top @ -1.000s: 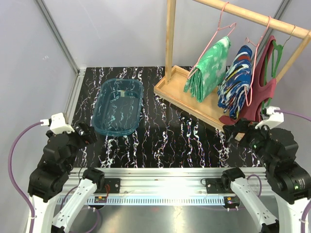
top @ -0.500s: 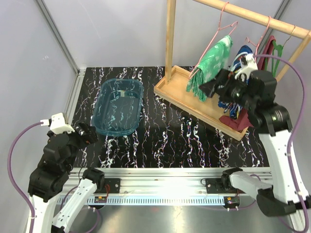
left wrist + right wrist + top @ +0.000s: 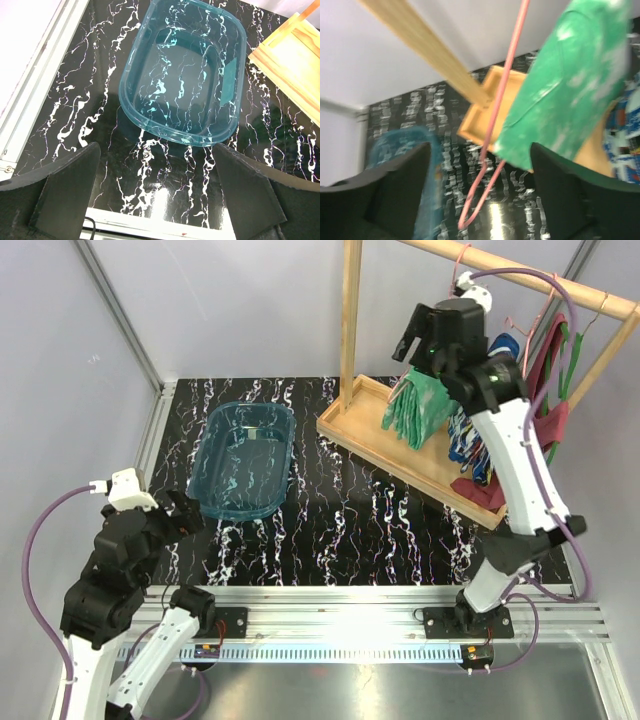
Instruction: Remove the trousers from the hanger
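The green and white trousers [image 3: 425,400] hang folded over a pink hanger [image 3: 462,265] on the wooden rail [image 3: 530,280]. The blue patterned trousers [image 3: 470,440] hang beside them, partly hidden by my right arm. My right gripper [image 3: 410,343] is raised, open and empty, close by the green trousers. In the right wrist view the green trousers [image 3: 570,90] and the pink hanger's lower loop [image 3: 512,60] lie between the open fingers of the gripper [image 3: 479,150]; touch cannot be told. My left gripper [image 3: 183,508] is low at the near left, open and empty [image 3: 155,150].
A teal plastic bin [image 3: 243,460] stands at the left, just ahead of the left gripper [image 3: 185,75]. The rack's wooden base tray [image 3: 400,445] and upright post [image 3: 350,320] stand at the back right. A maroon tank top [image 3: 550,410] hangs at the rail's right end.
My right arm has swung up from the near right edge to the rail, and its gripper now sits by the green trousers' hanger. The left arm has barely moved.
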